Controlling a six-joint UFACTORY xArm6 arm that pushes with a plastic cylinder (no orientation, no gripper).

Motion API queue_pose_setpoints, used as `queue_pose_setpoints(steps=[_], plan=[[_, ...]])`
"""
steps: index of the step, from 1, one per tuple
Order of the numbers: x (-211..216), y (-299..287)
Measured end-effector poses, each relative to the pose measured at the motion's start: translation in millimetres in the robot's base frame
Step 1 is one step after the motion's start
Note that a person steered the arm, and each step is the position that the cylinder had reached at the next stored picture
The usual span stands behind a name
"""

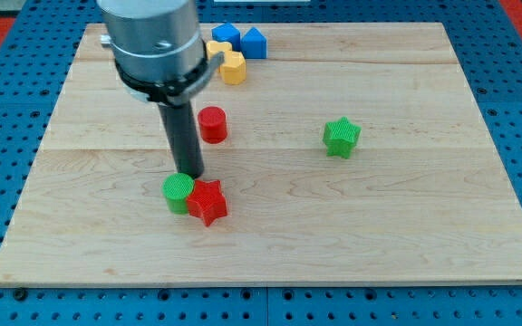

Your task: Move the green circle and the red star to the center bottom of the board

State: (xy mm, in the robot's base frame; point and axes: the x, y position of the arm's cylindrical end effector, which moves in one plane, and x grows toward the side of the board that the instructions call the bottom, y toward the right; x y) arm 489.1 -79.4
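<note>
My tip (189,175) stood just above the green circle (178,192) and the red star (207,201), which touched each other left of centre on the bench (406,226), a little short of its bottom edge. The arm carried no pincer, only the rod, so nothing was held. Pushing two loose blocks at once looked risky: an off-centre shove could split the pair, or send them past the bottom middle.

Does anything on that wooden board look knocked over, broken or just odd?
Nothing stands out. The green circle and red star sit touching, with my tip just above them in the view. The other blocks sit flat on the board, none tipped or damaged.
</note>
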Motion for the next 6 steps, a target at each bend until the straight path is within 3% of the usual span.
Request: queue_pose_setpoints(steps=[2,4,6], plan=[[36.5,32.4],[-24.3,-17.0],[41.1,-30.3]])
